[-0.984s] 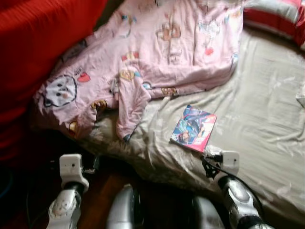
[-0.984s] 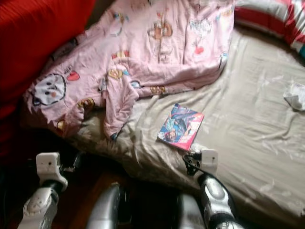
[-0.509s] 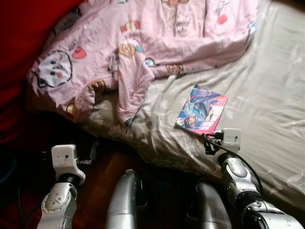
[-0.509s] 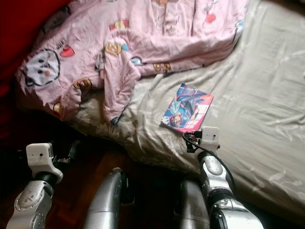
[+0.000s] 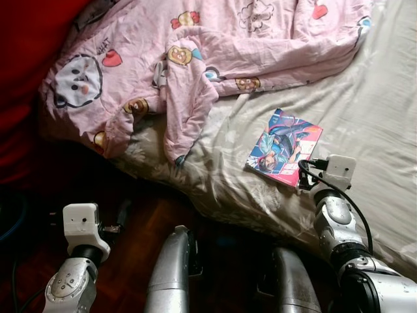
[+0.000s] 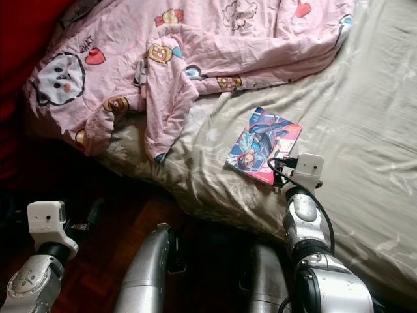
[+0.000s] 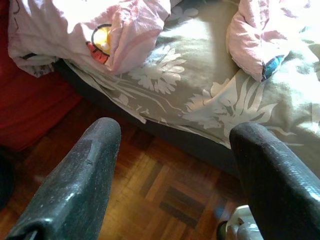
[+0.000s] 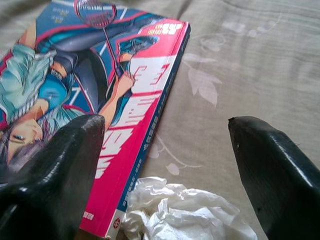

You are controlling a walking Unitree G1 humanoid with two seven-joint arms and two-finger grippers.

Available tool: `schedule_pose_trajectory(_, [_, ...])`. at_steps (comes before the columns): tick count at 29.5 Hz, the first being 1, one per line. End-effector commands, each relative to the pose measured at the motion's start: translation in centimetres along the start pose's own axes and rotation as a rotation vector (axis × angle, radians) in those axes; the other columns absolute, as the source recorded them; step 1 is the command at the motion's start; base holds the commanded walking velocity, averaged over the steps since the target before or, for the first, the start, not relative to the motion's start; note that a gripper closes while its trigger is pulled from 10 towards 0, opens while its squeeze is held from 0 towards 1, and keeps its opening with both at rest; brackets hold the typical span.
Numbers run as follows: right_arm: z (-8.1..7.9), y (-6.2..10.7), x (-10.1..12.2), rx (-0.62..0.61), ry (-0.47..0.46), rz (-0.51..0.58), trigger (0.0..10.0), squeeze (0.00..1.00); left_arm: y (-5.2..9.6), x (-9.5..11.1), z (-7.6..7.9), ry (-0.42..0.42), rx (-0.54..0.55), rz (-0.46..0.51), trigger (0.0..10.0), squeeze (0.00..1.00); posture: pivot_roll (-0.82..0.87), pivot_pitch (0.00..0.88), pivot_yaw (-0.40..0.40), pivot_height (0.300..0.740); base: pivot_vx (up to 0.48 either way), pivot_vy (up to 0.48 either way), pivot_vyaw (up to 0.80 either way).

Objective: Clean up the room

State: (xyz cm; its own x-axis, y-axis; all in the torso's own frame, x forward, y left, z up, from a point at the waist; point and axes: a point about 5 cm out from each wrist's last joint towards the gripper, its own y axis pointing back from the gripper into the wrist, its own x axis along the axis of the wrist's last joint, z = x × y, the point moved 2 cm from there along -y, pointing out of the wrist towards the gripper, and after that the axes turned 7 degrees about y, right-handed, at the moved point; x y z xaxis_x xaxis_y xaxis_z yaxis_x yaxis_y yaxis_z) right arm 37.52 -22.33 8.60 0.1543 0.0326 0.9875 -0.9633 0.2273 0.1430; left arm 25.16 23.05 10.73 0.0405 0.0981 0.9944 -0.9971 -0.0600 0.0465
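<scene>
The right gripper [image 8: 165, 170] hangs spread wide over a crumpled tissue [image 8: 185, 212] lying between its fingers, just beside the comic book [image 8: 95, 100]. It should drop straight and pinch only tissue, clear of the book's spine. The left gripper [image 7: 175, 175], also spread, idles over the floor.

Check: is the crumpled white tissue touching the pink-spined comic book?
Touching: right wrist view shows the crumpled white tissue pressed against the pink-spined comic book at its corner.

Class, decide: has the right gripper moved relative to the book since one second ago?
Yes. The right gripper has come forward over the bed sheet to the book; one finger now overlaps its cover.
</scene>
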Motion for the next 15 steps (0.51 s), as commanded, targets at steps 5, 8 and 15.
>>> schedule_pose_trajectory(5, [1.4, 1.1, -3.7, -0.071, -0.050, -0.178, 10.0, 0.00, 0.8, -0.4, -0.9, -0.007, 0.019, -0.044, 10.0, 0.00, 0.24, 0.553, 0.121, 0.638, 0.000, 0.000, 0.00])
schedule_pose_trajectory(8, [1.5, 1.2, -4.0, -0.100, -0.120, -0.198, 10.0, 0.00, 0.9, -0.4, -1.0, -0.013, 0.020, -0.050, 10.0, 0.00, 0.24, 0.555, 0.128, 0.638, 0.000, 0.000, 0.00])
schedule_pose_trajectory(15, [1.0, 1.8, -5.5, -0.101, -0.145, -0.265, 9.4, 0.00, 0.9, -0.4, -0.9, -0.023, 0.010, -0.060, 10.0, 0.00, 0.25, 0.540, 0.136, 0.638, 0.000, 0.000, 0.00])
